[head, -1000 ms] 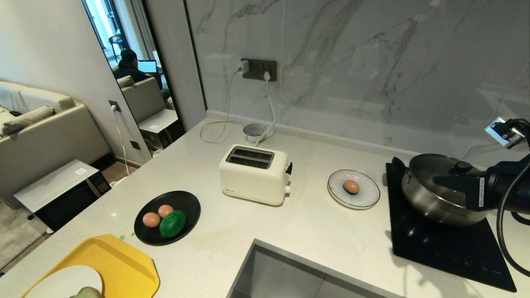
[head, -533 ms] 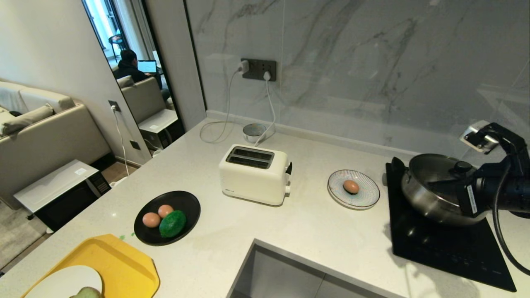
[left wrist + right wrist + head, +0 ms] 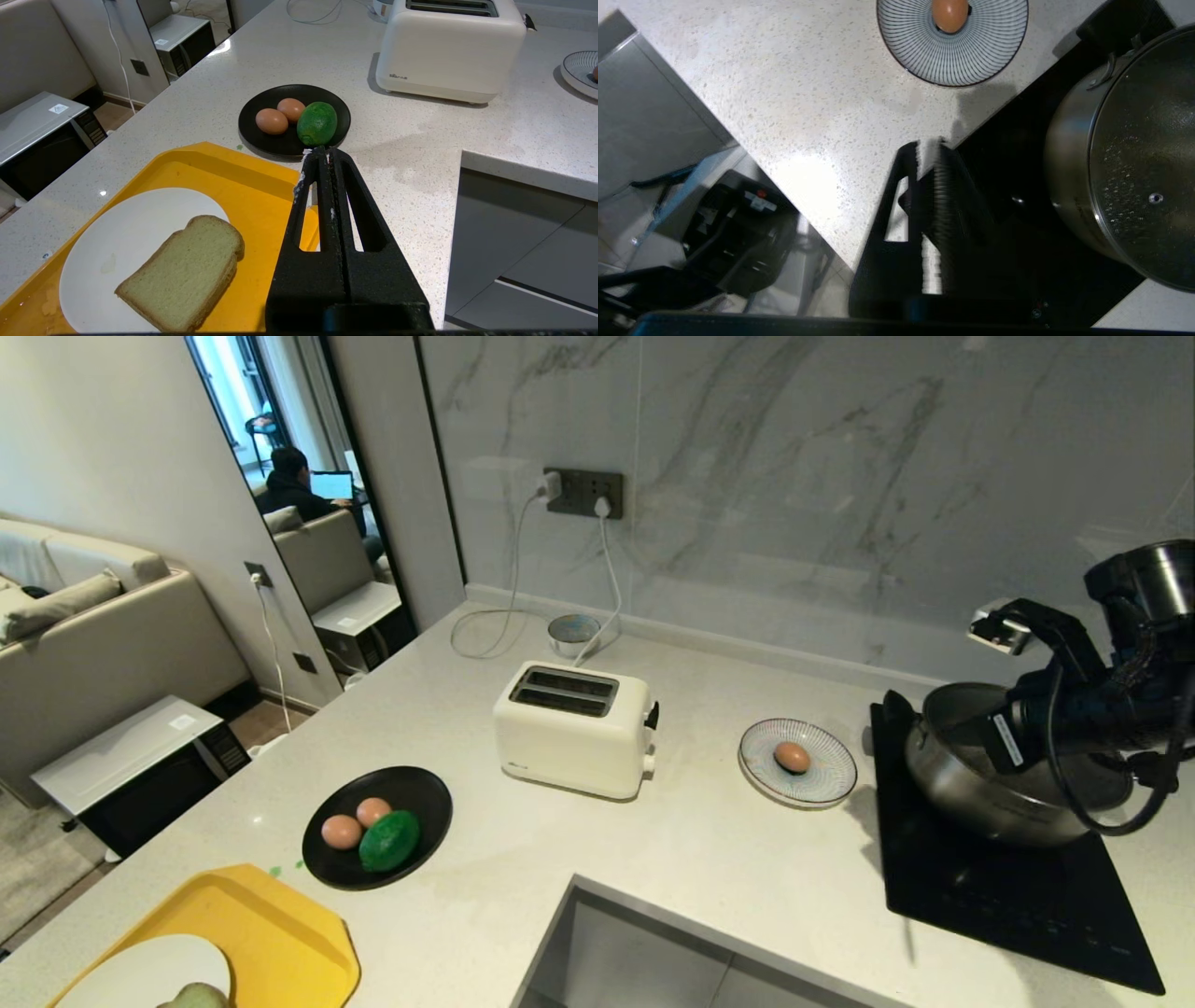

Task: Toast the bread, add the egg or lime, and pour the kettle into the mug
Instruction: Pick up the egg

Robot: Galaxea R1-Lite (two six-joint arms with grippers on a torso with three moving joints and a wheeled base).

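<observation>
Bread lies untoasted on the white plate, so we judge toasting comes first. Our left gripper hangs closed beside it; our right gripper, jaws barely parted, holds nothing above the counter. Next we need a grasp on the slice.

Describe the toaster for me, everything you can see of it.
The toaster is a cream, smooth-sided two-slot box with rounded edges. Both top slots look empty, a black lever sits high on its end facing the striped plate, with a pale knob below. It stands upright on the counter, behind the black plate. Nothing else touches it.
</observation>
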